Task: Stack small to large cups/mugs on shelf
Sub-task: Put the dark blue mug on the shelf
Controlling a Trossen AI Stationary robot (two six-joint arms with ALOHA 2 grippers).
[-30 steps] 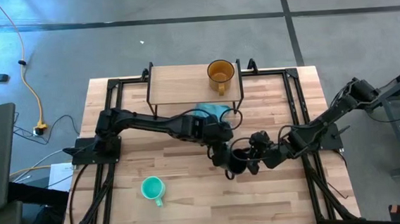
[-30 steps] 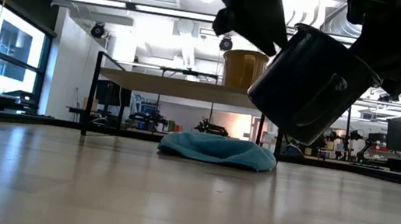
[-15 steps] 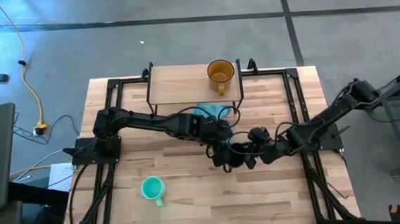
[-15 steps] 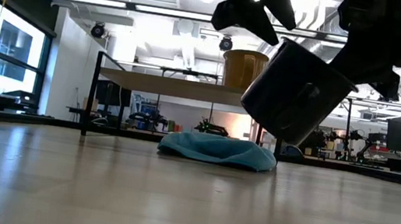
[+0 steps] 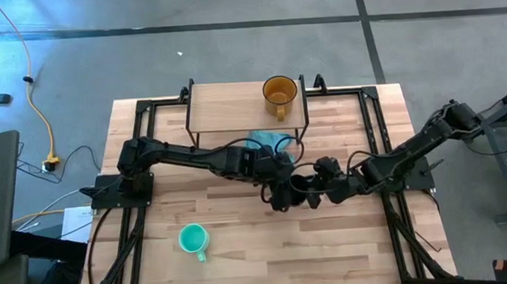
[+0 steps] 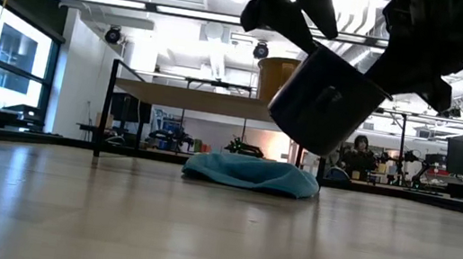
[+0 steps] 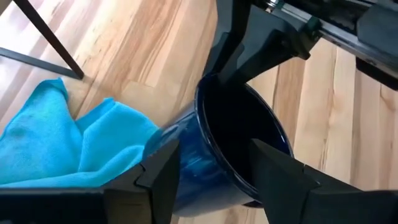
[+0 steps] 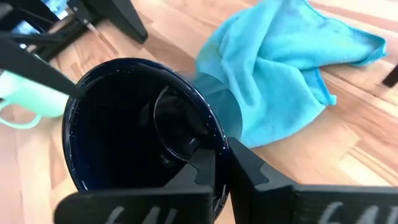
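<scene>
The dark navy mug [image 5: 298, 190] hangs tilted in the air above mid-table, well clear of the wood in the low view [image 6: 326, 102]. My right gripper [image 8: 221, 163] is shut on its rim. My left gripper [image 7: 214, 165] is open at the same rim, one finger outside the wall and one over the mouth, with a gap on both sides. The amber mug [image 5: 279, 93] stands on the shelf [image 5: 229, 108] at its right end. The teal mug [image 5: 192, 239] stands on the table, near left. My right gripper pinches the navy mug's rim [image 8: 219, 142], one finger inside the mug and one outside. It comes from the table's right, slanting down. The mug is lifted clear and tilted, its mouth up toward the right arm and its bottom low [image 6: 303, 140].
A light blue cloth [image 5: 267, 143] lies bunched on the table under the shelf's front edge, just behind the mug [image 6: 251, 172]. The shelf's thin black legs [image 6: 108, 108] stand beside it. A black frame [image 5: 140, 123] runs along the table's edges.
My left gripper has opened and let go of the navy mug's rim, staying just above it. My right gripper has carried the mug up and toward the table's far edge and a little left, with the mug still tilted.
</scene>
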